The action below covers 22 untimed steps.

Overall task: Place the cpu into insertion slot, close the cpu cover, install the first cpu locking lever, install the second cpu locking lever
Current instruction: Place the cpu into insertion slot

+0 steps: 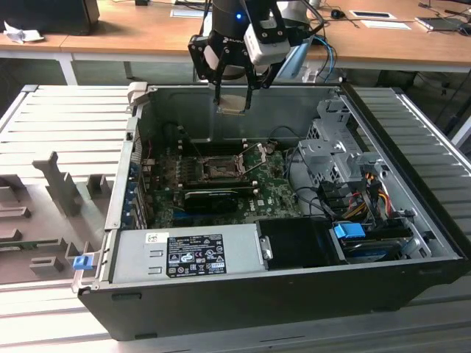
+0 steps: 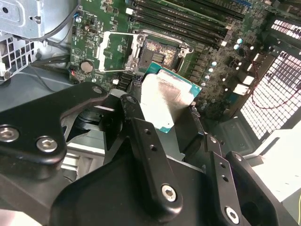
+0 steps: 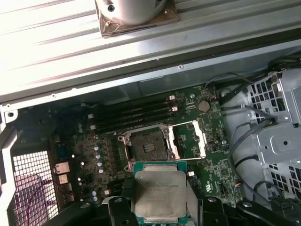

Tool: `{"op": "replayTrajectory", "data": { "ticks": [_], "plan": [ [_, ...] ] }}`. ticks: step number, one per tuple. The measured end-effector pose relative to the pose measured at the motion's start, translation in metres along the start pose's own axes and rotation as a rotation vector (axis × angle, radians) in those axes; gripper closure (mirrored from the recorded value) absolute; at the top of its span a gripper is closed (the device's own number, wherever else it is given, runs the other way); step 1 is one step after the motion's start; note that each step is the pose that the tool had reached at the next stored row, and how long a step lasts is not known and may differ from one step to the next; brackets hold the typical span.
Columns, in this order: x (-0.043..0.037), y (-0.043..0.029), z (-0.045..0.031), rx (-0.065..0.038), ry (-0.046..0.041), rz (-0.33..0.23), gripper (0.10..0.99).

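Ribbed grey counter (image 1: 66, 118) carries an open computer case (image 1: 294, 294) in the exterior view, with its green motherboard (image 1: 276, 187) facing up. Above the case's far wall hangs the tool (image 1: 233, 101), its fingers closed onto the cpu (image 1: 233, 107), which is in the air well above the board. Below, the insertion slot (image 1: 219, 170) lies uncovered, and a long black expansion card (image 1: 213, 197) sits just beside it. In the second wrist view the tool's (image 2: 162, 110) black fingers (image 2: 146, 141) pinch the cpu (image 2: 171, 94) by opposite edges, its silvery face showing. Beyond it are the dark insertion slot (image 2: 157, 51) and the cpu cover (image 2: 113, 49), swung open beside the socket. In the first wrist view the cpu (image 3: 160, 190) sits level in the tool (image 3: 161, 207), apart from the insertion slot (image 3: 146, 147). The cpu cover (image 3: 192, 139) lies folded open on the side toward the metal drive cage (image 3: 277, 141), and black memory slots (image 3: 131, 117) run along the slot's far side.
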State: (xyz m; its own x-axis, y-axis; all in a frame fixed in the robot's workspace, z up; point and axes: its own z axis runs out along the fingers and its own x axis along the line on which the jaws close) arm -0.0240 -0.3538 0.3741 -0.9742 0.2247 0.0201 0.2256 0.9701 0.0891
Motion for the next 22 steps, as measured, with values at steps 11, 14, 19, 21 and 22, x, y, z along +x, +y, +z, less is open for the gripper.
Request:
{"op": "replayTrajectory", "data": {
  "ticks": [11,14,19,21,22],
  "plan": [
    [0.0000,0.0000,0.0001,-0.001,-0.0029,0.032,0.557],
    [0.0000,0.0000,0.0002,-0.001,-0.0042,0.048,0.557],
    [0.0000,0.0000,0.0003,-0.001,-0.0059,0.066,0.557],
    [0.0000,0.0000,0.0003,-0.002,-0.0068,0.076,0.557],
    [0.0000,0.0000,0.0003,-0.002,-0.0074,0.082,0.557]
  ]
}}
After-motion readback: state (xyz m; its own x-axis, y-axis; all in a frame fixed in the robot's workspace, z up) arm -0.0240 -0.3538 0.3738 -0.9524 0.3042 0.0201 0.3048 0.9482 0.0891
